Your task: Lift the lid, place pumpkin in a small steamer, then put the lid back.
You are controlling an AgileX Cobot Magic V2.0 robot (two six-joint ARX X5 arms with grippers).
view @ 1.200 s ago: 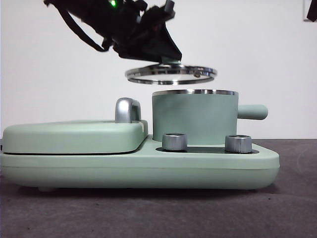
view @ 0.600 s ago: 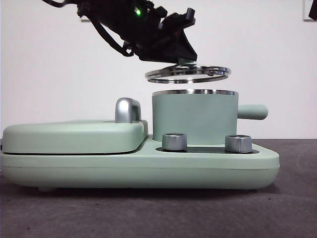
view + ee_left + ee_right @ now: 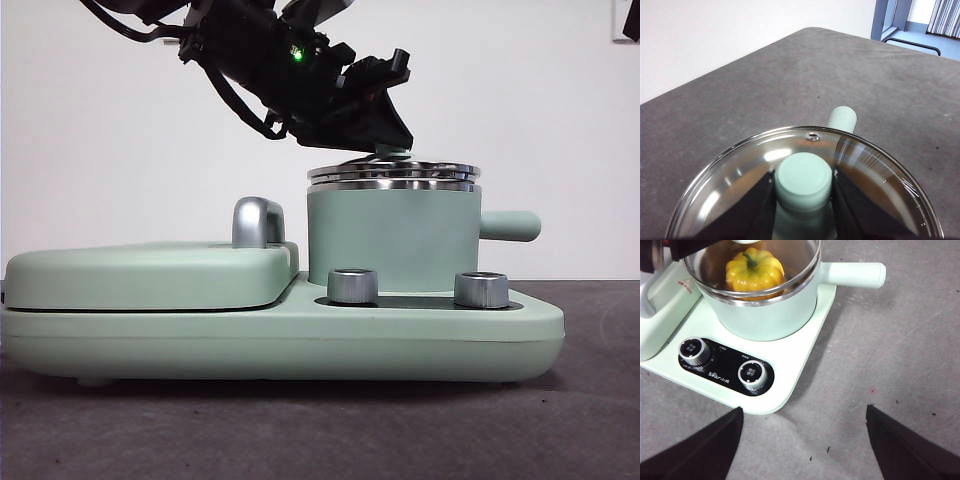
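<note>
Nearest in the front view: dark grey tabletop [image 3: 590, 420], then the long mint-green appliance base [image 3: 280, 345] with two silver knobs [image 3: 352, 286] on its black panel. On the left half, a wide flat griddle cover [image 3: 140, 275] with a chrome handle [image 3: 255, 222].

Behind the knobs, on the base's right half: the small steamer [image 3: 390, 240], stubby side handle pointing right. Inside it, seen from the right wrist view, the pumpkin [image 3: 754, 270], upright with green stem up.

On the steamer's steel rim now: the lid [image 3: 394, 173], level and about centred. Half a second ago hanging clear above the pot and slightly tilted; a second ago further left too. Since then brought down and rightward until resting on the rim or a hair above it; cannot tell which.

Reaching down from the upper left, big and dark, tilted with wrist high and fingers low: the left arm. Left claw [image 3: 804, 200] pinching the lid's mint-green knob [image 3: 804, 181], one black jaw pressed on each side.

Right claw [image 3: 802, 440] hovering above the tabletop near the base's front corner, spread wide, holding nothing.
</note>
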